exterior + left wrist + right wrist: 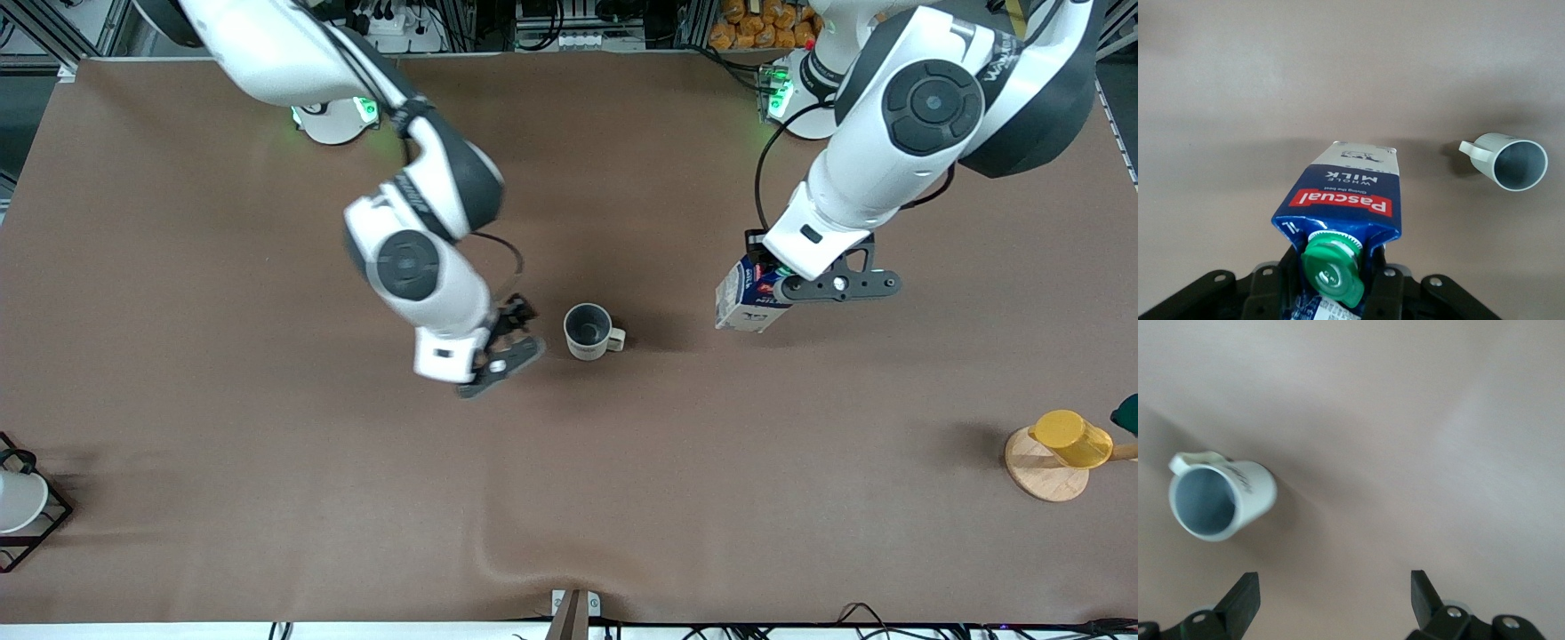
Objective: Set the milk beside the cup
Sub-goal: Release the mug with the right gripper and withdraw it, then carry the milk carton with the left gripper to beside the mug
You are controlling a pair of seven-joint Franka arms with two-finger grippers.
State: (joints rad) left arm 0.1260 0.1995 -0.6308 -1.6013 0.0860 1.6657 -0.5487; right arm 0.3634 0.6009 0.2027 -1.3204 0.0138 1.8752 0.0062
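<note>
The left gripper (772,283) is clamped on the milk (745,302), gripping it at the gable top, one finger on either side of the green cap (1333,265). The carton hangs above the table (267,462), toward the left arm's end of it from the cup (589,332) and clearly apart from it. In the left wrist view the red label and the white "MILK" lettering face the camera, and the cup shows off to one side with bare cloth between the two.

The cup stands upright near the middle of the table, grey inside, its handle pointing toward the left arm's end.

The right gripper (508,342) hovers just beside the cup, on the side toward the right arm's end. Its fingers (1241,603) stand wide apart and hold nothing; the right wrist view looks down into the cup's mouth.

At the table's edge toward the left arm's end, a yellow cup (1071,437) hangs on a wooden mug stand with a round base. At the other end, a white cup (18,498) rests in a black wire frame (49,524).
</note>
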